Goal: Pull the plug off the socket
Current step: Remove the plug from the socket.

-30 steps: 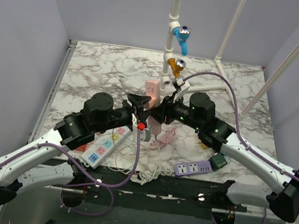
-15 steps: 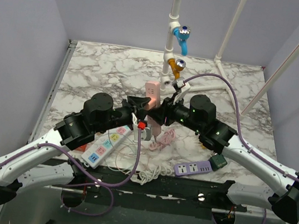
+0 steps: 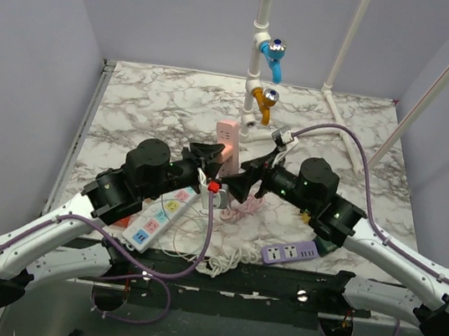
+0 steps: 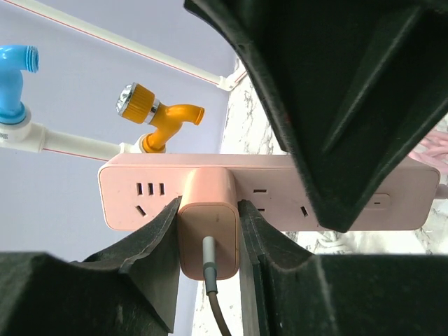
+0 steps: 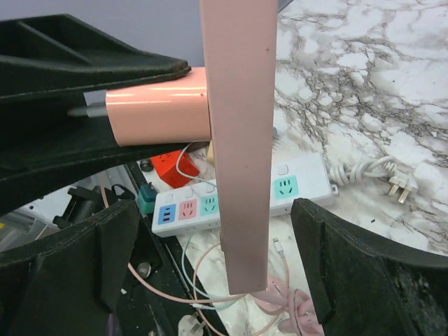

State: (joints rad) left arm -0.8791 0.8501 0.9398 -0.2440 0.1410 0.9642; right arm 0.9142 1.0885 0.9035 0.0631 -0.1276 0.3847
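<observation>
A pink power strip, the socket (image 3: 226,137) (image 4: 140,194) (image 5: 238,140), hangs upright above the table. The pink plug (image 4: 210,234) (image 5: 161,105) sits in its face, with a grey cable leaving it. My left gripper (image 3: 213,156) (image 4: 208,213) is shut on the plug, one finger pressed on each side. My right gripper (image 3: 247,185) (image 5: 224,241) is open, its fingers (image 5: 115,245) standing wide on either side of the strip's lower end and touching nothing.
A white power strip with coloured outlets (image 3: 158,219) (image 5: 280,187), a red cube adapter (image 3: 213,188) (image 5: 168,164), a purple strip (image 3: 290,252) and a pink cable coil (image 3: 240,208) lie below. A white pipe with blue and yellow taps (image 3: 269,52) (image 4: 161,115) stands behind.
My right gripper has opened, let go of the pink strip and drawn back to the right. The left gripper has just closed on the plug, and the strip has barely moved.
</observation>
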